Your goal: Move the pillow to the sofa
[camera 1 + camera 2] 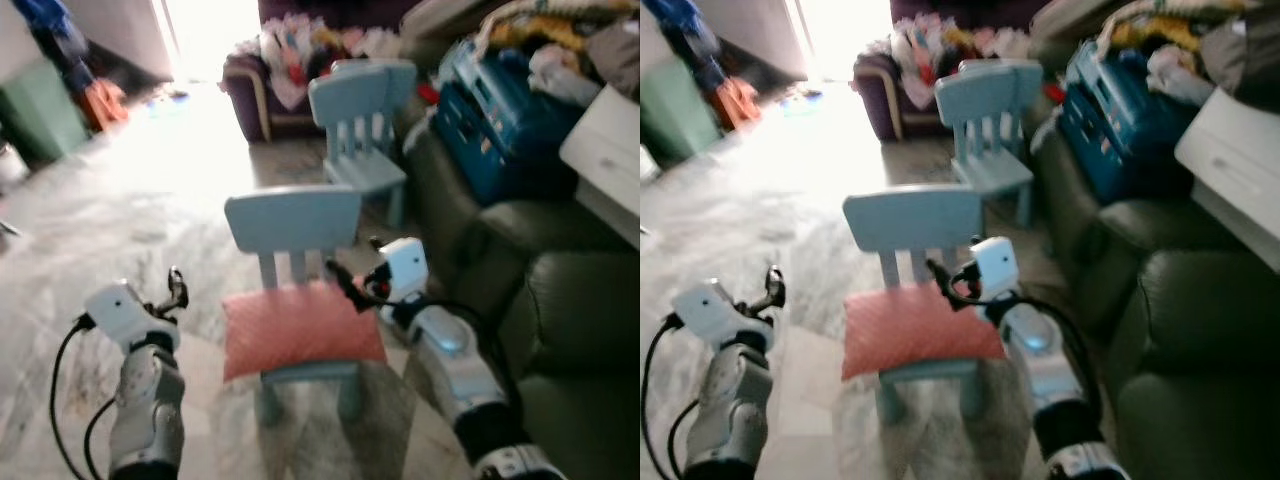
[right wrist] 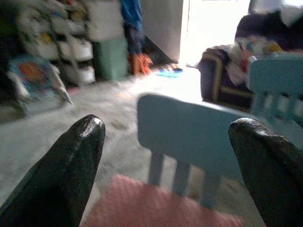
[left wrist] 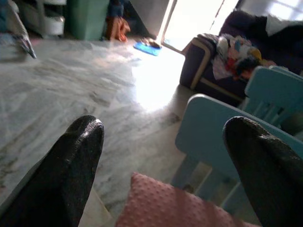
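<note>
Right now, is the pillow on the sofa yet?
Not yet. The pink pillow lies on the small blue chair, nothing gripping it. Both claws are open: the right claw at the pillow's right edge, the left claw off to its left. Grabbing it and carrying it to the dark sofa remain.

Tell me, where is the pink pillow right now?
The pillow lies on the seat of the nearer small blue chair, straight ahead between the left gripper and right gripper, with the dark sofa to the right.

Both silver arms reach forward and are raised. The left end effector and the right end effector (each with two long black fingers) are spread wide, gripping nothing.
</note>
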Robot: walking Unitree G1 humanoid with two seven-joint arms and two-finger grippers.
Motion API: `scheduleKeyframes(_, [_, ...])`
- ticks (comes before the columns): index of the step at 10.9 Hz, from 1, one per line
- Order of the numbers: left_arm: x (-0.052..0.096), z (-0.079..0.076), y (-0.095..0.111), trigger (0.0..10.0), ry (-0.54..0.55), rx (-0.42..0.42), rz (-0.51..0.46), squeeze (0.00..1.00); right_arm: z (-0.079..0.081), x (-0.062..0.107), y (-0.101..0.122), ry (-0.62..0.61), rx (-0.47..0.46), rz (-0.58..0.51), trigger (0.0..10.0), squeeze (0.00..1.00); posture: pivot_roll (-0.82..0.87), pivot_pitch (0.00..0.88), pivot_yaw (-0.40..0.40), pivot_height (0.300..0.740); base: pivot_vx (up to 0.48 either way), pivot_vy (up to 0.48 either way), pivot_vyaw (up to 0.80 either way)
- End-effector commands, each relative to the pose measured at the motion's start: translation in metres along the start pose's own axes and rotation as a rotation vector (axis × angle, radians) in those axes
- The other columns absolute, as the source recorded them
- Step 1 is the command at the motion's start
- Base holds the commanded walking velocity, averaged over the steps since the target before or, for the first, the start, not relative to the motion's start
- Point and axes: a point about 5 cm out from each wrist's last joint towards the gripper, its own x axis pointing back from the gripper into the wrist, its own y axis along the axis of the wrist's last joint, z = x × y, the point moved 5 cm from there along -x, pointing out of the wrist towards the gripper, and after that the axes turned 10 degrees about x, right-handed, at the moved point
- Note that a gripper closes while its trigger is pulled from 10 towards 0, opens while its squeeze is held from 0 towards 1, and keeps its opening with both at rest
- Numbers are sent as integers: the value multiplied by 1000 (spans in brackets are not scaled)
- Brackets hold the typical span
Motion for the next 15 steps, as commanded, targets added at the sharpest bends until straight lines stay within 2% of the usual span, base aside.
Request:
scheduleKeyframes(1, [0, 0, 3, 10000, 2, 2, -4, 0, -1, -2, 3, 4, 9, -8, 10000, 0, -193, 0, 48, 740, 0, 0, 0])
scheduleKeyframes(8, [0, -2, 4, 10000, -32, 6, -5, 0, 1, -2, 2, 5, 5, -7, 10000, 0, -193, 0, 48, 740, 0, 0, 0])
scheduleKeyframes(13, [2, 0, 6, 10000, -43, -1, -14, 0, 2, -2, 3, 11, 9, -12, 10000, 0, -191, 0, 49, 740, 367, 295, 0])
scheduleKeyframes(15, [3, 0, 4, 10000, -44, -17, -8, 0, 3, -1, 3, 10, 11, -13, 10000, 0, -192, 0, 50, 740, 444, 0, 0])
